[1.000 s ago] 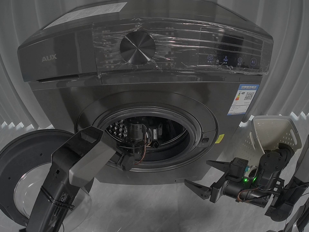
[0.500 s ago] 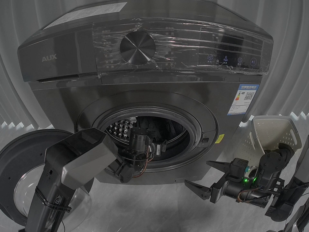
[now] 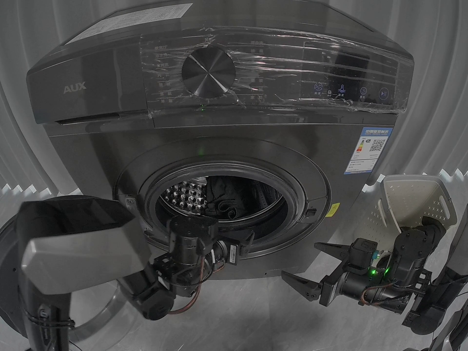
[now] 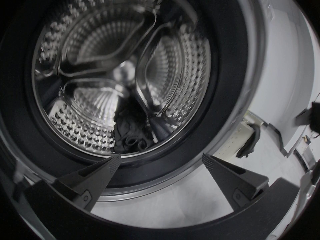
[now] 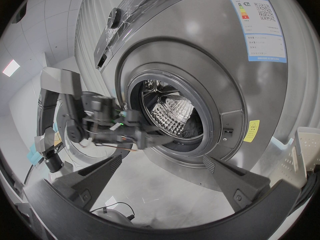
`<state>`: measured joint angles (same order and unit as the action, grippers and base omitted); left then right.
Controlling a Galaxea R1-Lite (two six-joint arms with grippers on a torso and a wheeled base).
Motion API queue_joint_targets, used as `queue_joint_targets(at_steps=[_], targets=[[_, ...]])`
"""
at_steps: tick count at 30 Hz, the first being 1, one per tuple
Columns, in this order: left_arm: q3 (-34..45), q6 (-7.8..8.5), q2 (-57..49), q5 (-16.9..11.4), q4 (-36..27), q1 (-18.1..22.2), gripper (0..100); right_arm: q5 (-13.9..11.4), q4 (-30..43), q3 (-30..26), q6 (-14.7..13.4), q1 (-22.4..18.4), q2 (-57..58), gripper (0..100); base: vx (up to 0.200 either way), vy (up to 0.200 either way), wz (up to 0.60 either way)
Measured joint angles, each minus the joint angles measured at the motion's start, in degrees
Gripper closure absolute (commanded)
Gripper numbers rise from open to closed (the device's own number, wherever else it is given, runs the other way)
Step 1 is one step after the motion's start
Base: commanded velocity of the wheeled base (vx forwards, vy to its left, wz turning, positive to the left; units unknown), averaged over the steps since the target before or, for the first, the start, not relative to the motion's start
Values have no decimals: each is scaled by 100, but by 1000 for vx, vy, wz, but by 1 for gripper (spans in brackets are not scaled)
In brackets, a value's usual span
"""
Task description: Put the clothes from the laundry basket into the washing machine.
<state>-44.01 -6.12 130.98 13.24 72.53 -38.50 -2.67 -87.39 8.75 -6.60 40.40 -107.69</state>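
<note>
A dark grey metal washing machine [image 3: 273, 142] stands with its round glass door [image 3: 92, 313] swung open on the left, mostly hidden behind the left arm. A crumpled bundle of dark clothes [image 4: 131, 135] lies low in the shiny, dimpled steel drum [image 4: 100, 50], near its front rim. The left pincer [image 4: 160, 159] hangs just outside the opening, spread wide and empty. The right pincer [image 3: 302, 260], also wide and empty, sits low beside a white perforated plastic laundry basket [image 3: 414, 196], whose inside the arm partly blocks.
</note>
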Motion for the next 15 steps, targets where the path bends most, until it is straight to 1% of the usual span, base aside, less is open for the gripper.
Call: queue_joint_targets(at_steps=[4,7,12,15], targets=[[917,5,-895,77,679,-119,0,5,0,6,9,-107,88,0,0,0,0],[1460,7,-1604,137,1023,-199,0,27,-2,20,11,-221,207,0,0,0,0],[2365,7,-2608,204,1321,-243,0,71,9,63,2,-514,467,0,0,0,0],[2767,38,-3065,325,1462,-235,0,144,35,78,-13,-683,660,0,0,0,0]])
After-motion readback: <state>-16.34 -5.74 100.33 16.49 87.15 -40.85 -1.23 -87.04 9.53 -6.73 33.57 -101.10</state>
